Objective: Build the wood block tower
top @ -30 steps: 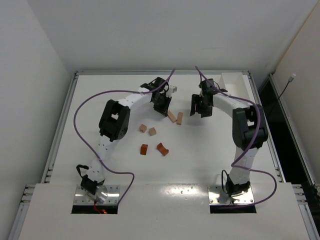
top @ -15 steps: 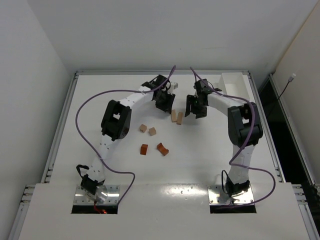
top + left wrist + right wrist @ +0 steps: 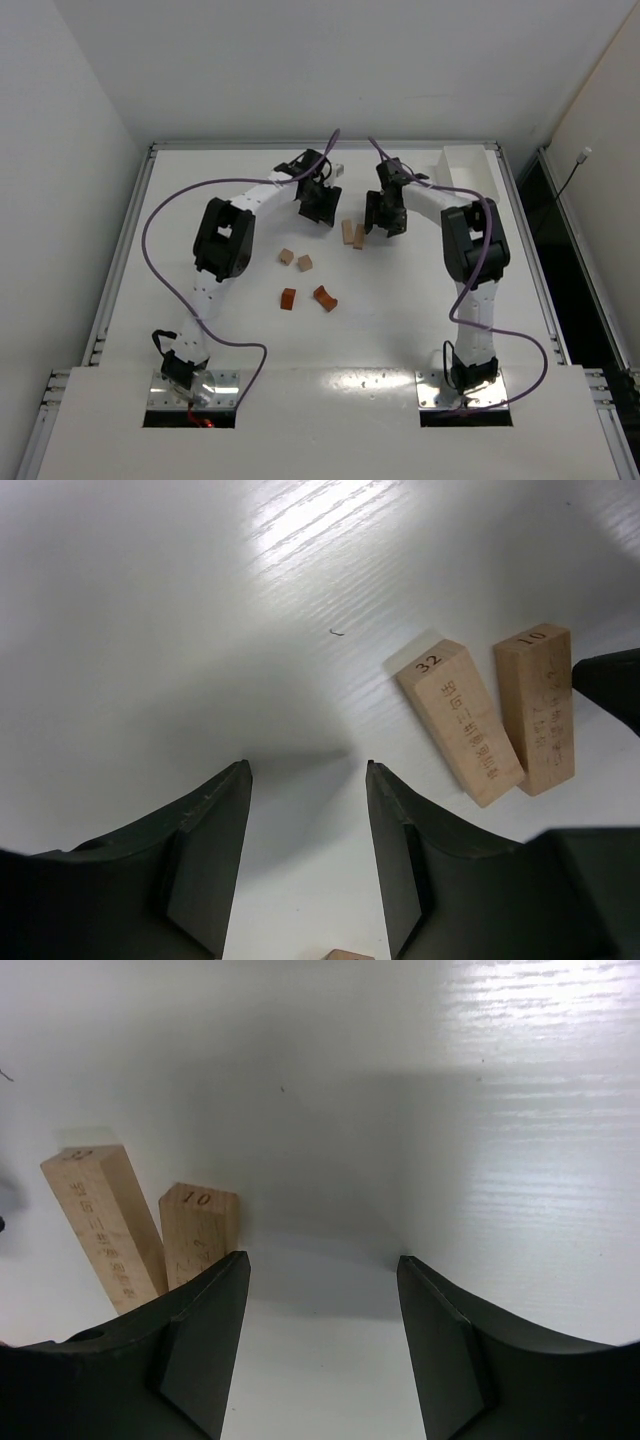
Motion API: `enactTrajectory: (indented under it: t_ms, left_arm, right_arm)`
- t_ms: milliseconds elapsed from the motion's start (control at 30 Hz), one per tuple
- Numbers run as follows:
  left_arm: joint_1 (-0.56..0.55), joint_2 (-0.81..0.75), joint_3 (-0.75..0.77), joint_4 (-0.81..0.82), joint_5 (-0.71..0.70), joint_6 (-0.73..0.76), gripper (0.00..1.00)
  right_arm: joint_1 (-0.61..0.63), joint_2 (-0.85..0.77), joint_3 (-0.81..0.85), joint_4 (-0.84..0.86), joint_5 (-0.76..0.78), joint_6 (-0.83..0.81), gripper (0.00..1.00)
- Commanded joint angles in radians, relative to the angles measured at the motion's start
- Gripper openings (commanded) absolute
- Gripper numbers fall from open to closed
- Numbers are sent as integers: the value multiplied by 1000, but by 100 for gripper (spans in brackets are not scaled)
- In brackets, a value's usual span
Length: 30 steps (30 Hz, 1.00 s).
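Right gripper (image 3: 322,1260): jaws parted about halfway, nothing between them, hanging low over the table (image 3: 200,190).

- Just beside one finger, on the side toward the other arm: pale bar marked 10 (image 3: 200,1230), lying flat.
- Next to it: pale bar marked 32 (image 3: 105,1225), also flat. The two sit close together at a slight angle; contact cannot be told.

Left gripper (image 3: 308,770): jaws apart, empty. The same bars lie off to its right, so they sit between the two grippers.

Nearer the arm bases, well apart from both grippers: two pale cubes (image 3: 295,260), a reddish-brown block (image 3: 288,298) and a reddish-brown arch (image 3: 325,297), all loose on the table.

Judgement: no tower yet, nothing is stacked. Step in hand looks like the first pick, from the bar pair.

Next move calls for a short sideways shift until the right jaws straddle bar 10 across its narrow width, then a descent and a close. Risk: little room between the bars for a finger, so bar 32 may get nudged.
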Motion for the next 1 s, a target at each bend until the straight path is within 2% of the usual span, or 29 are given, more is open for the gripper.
enactTrajectory:
  t_ms: [0, 467, 700, 767, 867, 900, 967]
  left_arm:
    - [11, -67, -30, -9, -30, -9, 47]
    - [41, -86, -79, 0, 8, -9, 47]
    - [50, -130, -113, 9, -59, -29, 47]
    - [68, -171, -170, 21, -68, -29, 47]
    - [80, -220, -248, 30, -68, -29, 47]
    - [80, -233, -266, 40, -59, -29, 47]
    - [90, -260, -318, 49, -50, -29, 43]
  right_arm:
    - [10, 39, 60, -5, 32, 17, 58]
    - [37, 91, 150, 26, -11, 17, 58]
    - [-1, -33, 100, 35, 48, -31, 58]
    - [-38, -85, 62, 44, 59, -86, 54]
    - [-73, -186, 8, 44, -22, -181, 47]
    - [-82, -208, -8, 44, -96, -208, 41]
    - [-96, -272, -64, 44, -201, -283, 36]
